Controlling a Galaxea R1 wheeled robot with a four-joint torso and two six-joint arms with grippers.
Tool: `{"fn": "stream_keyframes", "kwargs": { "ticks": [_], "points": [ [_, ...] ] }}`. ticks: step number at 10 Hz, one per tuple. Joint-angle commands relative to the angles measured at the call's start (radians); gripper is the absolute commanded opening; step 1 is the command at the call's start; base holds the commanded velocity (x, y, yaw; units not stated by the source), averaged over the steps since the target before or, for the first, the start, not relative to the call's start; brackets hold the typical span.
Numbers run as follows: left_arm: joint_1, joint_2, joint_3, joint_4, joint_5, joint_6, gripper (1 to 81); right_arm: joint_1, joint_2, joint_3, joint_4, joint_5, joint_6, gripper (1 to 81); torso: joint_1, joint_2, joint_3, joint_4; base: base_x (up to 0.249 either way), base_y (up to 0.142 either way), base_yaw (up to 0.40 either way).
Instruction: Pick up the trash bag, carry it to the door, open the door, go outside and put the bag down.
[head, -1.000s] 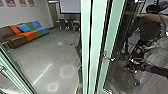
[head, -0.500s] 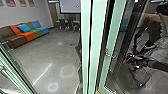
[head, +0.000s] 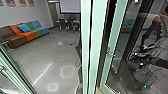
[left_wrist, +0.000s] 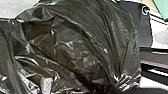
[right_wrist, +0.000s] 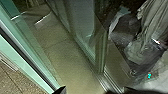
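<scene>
Bulging across most of left wrist view: crumpled, shiny black plastic trash bag (left_wrist: 75, 47), contents hidden. Pale-green-framed glass door (head: 115, 27), metal handle (head: 109, 53), right of center in head view. Can't tell how far open either gripper is, or what it holds.

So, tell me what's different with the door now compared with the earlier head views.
The glass door has swung a little: its handle sits slightly farther right and higher in the head view, away from the pale green post. The small green light shifted right and down. The post, couch and floor stayed as they were.
</scene>
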Motion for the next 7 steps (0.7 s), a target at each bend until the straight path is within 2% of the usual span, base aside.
{"fn": "stream_keyframes", "kwargs": {
  "ticks": [1, 2, 5, 6, 7],
  "points": [
    [-0.029, -0.009, 0.007, -0.002, 0.072, 0.001, 1.0, 0.184, -0.055, -0.008, -0.052, -0.042, -0.020, 81.1, 0.000, 0.000, 0.036, -0.064, 0.000, 0.000, 0.000],
    [-0.029, -0.009, 0.008, -0.002, 0.073, 0.001, 1.0, 0.185, -0.068, -0.007, -0.049, -0.042, -0.031, 81.1, 0.000, 0.000, 0.043, -0.075, 0.000, 0.000, 0.000],
    [-0.029, -0.006, 0.008, -0.002, 0.073, 0.001, 1.0, 0.202, -0.093, -0.005, -0.046, -0.043, -0.062, 81.1, 0.000, 0.000, 0.062, -0.146, 0.000, 0.000, 0.000],
    [-0.029, -0.008, 0.008, -0.003, 0.075, 0.001, 1.0, 0.197, -0.098, -0.010, -0.046, -0.043, -0.066, 81.1, 0.000, 0.000, 0.067, -0.142, 0.000, 0.000, 0.000],
    [-0.029, -0.006, 0.008, -0.003, 0.075, 0.001, 1.0, 0.196, -0.104, -0.013, -0.046, -0.043, -0.066, 81.1, 0.000, 0.000, 0.052, -0.159, 0.000, 0.000, 0.000]
  ]
}}
